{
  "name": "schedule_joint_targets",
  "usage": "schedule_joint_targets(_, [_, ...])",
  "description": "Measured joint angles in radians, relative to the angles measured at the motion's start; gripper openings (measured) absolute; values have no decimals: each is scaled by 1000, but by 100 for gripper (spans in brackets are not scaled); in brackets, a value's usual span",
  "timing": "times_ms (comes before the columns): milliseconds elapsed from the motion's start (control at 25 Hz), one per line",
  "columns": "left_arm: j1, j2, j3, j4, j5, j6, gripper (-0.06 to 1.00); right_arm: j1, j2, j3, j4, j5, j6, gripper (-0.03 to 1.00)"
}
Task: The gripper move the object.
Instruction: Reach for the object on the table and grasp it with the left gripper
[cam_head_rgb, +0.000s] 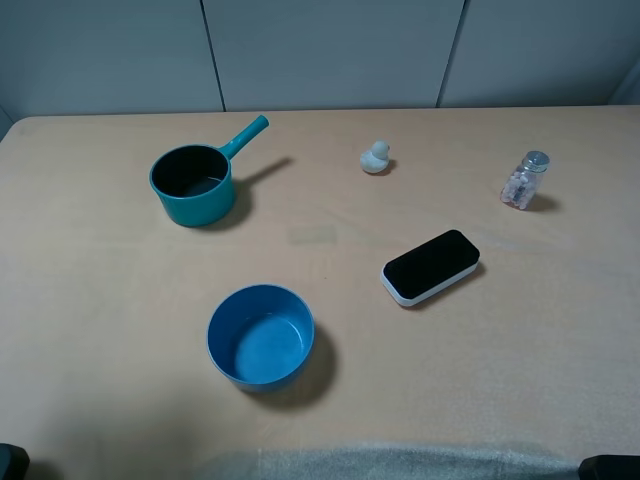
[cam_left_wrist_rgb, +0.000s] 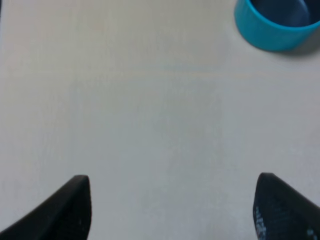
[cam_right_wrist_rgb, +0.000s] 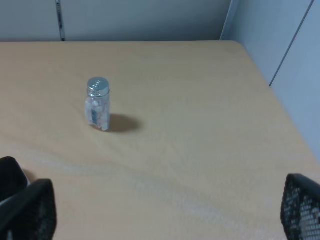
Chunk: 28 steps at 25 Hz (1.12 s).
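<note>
The blue bowl (cam_head_rgb: 260, 336) stands upright and empty on the tan table (cam_head_rgb: 100, 300), front left of the middle. My left gripper (cam_left_wrist_rgb: 172, 210) is open over bare table, its two black fingertips (cam_left_wrist_rgb: 70, 207) wide apart. A cyan-blue round vessel (cam_left_wrist_rgb: 272, 27) with a dark inside shows at the edge of the left wrist view; I cannot tell whether it is the bowl or the saucepan. My right gripper (cam_right_wrist_rgb: 165, 212) is open and empty over the table's right side. Only dark bits of the arms show at the exterior view's bottom corners.
A teal saucepan (cam_head_rgb: 192, 183) with a long handle stands at the back left. A small white duck figure (cam_head_rgb: 376, 158) sits at the back middle. A black-and-white flat device (cam_head_rgb: 431, 267) lies right of the middle. A small glass jar (cam_head_rgb: 523, 181) (cam_right_wrist_rgb: 97, 104) stands at the back right.
</note>
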Motion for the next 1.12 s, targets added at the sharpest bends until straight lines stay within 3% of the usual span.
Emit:
schedule_joint_targets(200, [0, 150, -16, -49, -89, 32, 74, 0, 0, 0, 0, 0, 0, 68])
schedule_joint_targets(600, [-1, 306, -16, -258, -159, 265, 74, 0, 0, 0, 0, 0, 0, 68])
schedule_joint_targets(840, [-65, 338, -16, -271, -163, 354, 74, 0, 0, 0, 0, 0, 0, 68])
schedule_joint_targets(1120, [-187, 424, -16, -257, -165, 374, 74, 0, 0, 0, 0, 0, 0, 68])
